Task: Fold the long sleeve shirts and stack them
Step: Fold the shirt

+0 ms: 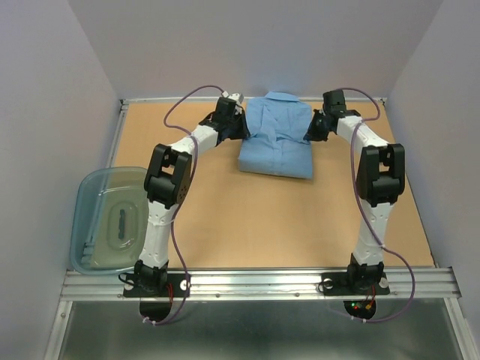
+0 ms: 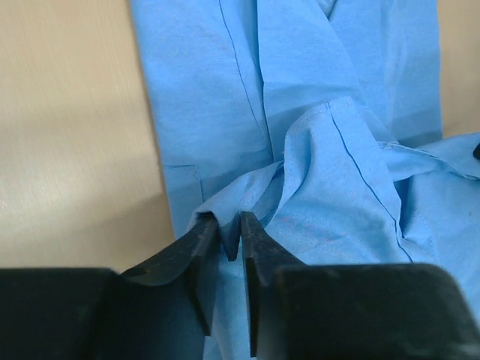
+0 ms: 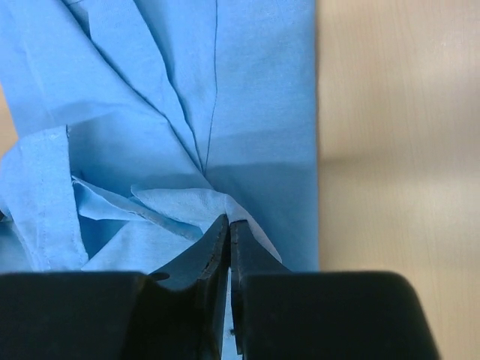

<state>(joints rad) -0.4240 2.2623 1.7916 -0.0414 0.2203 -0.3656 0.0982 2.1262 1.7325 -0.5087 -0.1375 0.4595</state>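
Seen from high at the near edge looking down and forward, and from each wrist up close, sharing the light blue shirt [image 1: 276, 139].

Left hand [image 2: 229, 231] and right hand [image 3: 229, 226] both reach forward, the left slightly open, the right pinched closed.

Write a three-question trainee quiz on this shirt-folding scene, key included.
1. True or false: the light blue shirt lies inside the plastic tub.
2. What is between the left gripper's jaws? A) a fold of the shirt B) the tub's rim C) nothing
3. Short answer: in the top view, which arm's base does the tub stand beside?

Key: 1 false, it lies on the table; 2 A; 3 left.
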